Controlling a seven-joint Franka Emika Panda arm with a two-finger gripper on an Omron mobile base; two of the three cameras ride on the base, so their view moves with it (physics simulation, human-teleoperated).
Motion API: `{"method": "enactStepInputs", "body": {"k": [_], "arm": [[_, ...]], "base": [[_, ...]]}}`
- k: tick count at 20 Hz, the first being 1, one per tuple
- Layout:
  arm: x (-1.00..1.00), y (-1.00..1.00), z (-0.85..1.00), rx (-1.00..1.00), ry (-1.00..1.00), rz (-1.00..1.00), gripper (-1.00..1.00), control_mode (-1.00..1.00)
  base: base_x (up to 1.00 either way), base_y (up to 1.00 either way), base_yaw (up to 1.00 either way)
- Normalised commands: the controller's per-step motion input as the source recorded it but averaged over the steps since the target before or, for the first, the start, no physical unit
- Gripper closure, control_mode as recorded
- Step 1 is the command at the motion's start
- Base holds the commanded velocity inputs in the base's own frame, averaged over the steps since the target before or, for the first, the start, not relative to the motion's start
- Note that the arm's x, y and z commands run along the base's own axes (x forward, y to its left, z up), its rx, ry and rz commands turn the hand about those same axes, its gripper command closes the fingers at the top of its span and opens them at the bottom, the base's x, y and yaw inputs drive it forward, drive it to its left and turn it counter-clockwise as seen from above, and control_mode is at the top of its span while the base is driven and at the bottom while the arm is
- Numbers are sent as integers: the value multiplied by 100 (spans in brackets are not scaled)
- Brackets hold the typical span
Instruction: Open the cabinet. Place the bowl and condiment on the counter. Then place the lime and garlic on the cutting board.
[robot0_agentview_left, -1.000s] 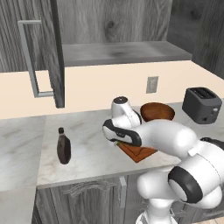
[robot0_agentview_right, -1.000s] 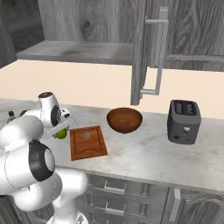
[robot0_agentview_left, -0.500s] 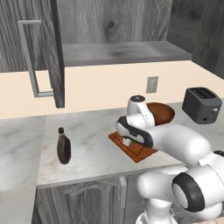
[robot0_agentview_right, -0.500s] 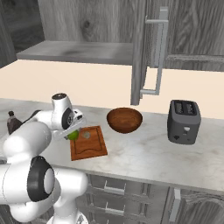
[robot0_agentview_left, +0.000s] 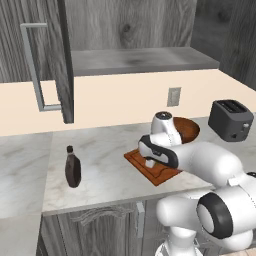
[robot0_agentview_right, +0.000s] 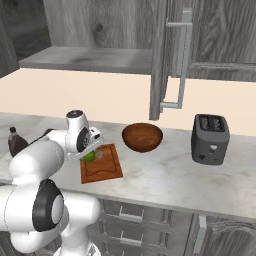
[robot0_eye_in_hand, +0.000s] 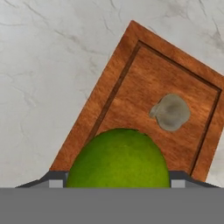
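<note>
The tool (robot0_agentview_right: 91, 150) holds the lime (robot0_eye_in_hand: 118, 158) between its fingers, above the near left part of the cutting board (robot0_eye_in_hand: 127, 98). The garlic (robot0_eye_in_hand: 170, 112) already lies on the board, just beyond the lime. The lime is probably light, firm and smooth; being round, it may roll on release. Grip it across its widest part and release low, clear of the garlic.
</note>
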Motion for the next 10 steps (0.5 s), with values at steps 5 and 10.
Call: {"method": "enactStepInputs", "body": {"k": [5, 10], "arm": [[5, -12, -17, 0, -3, 8, 100, -100], [0, -26, -13, 0, 0, 9, 100, -100]], "base": [[0, 0, 0], [0, 0, 0]]}}
